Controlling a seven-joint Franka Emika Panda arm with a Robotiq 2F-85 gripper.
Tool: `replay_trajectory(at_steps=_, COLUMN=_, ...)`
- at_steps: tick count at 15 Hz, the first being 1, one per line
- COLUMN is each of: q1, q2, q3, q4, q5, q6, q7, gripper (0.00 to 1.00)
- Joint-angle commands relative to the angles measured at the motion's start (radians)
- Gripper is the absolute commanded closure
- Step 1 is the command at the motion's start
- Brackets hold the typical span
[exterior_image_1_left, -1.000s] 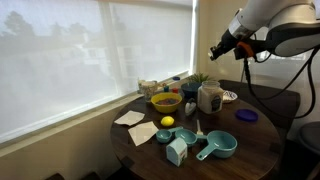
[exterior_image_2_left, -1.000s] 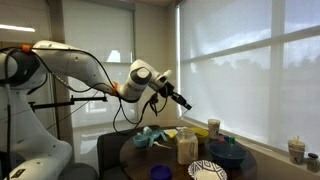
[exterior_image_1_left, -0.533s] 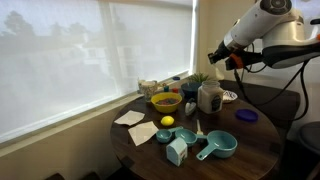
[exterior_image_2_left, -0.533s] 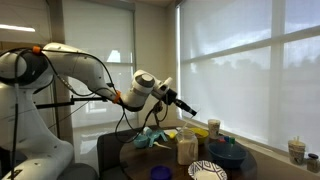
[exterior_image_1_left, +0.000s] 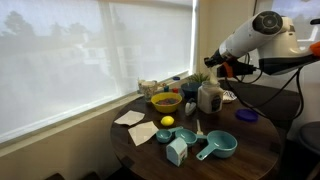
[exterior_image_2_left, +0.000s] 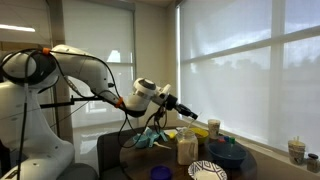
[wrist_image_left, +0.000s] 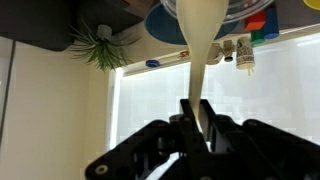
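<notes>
In an exterior view, a yellow bowl (exterior_image_1_left: 165, 101) is sitting on the round table (exterior_image_1_left: 255, 146) left of a pale jar (exterior_image_1_left: 208, 97), with the gripper (exterior_image_1_left: 213, 62) hovering above the jar. In the wrist view its jaws are clenching a cream utensil (wrist_image_left: 200, 50) by the handle.

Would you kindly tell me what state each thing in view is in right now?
gripper, shut on the cream utensil, up in the air.
cream utensil, clamped in the jaws, lifted.
jar, upright.
yellow bowl, upright, open side up.
teal measuring cup, open side up.
window blinds, lowered.
</notes>
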Motion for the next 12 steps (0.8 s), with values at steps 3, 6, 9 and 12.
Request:
replay_trajectory(at_steps=3, q1=-0.024, q2=0.055, q3=0.035, q4=0.015, q5=-0.194, q6=0.015, q7=0.252, gripper=0.97)
replay_trajectory(at_steps=6, q1=-0.015, q2=0.079, q3=0.035, q4=0.010, q5=-0.243, q6=0.008, q7=0.328, gripper=0.97)
replay_trajectory(at_steps=9, q1=-0.009, q2=0.099, q3=0.037, q4=0.009, q5=-0.271, q6=0.006, q7=0.374, gripper=0.97)
replay_trajectory(at_steps=12, q1=-0.005, q2=0.111, q3=0.033, q4=0.006, q5=-0.246, q6=0.010, q7=0.363, gripper=0.97)
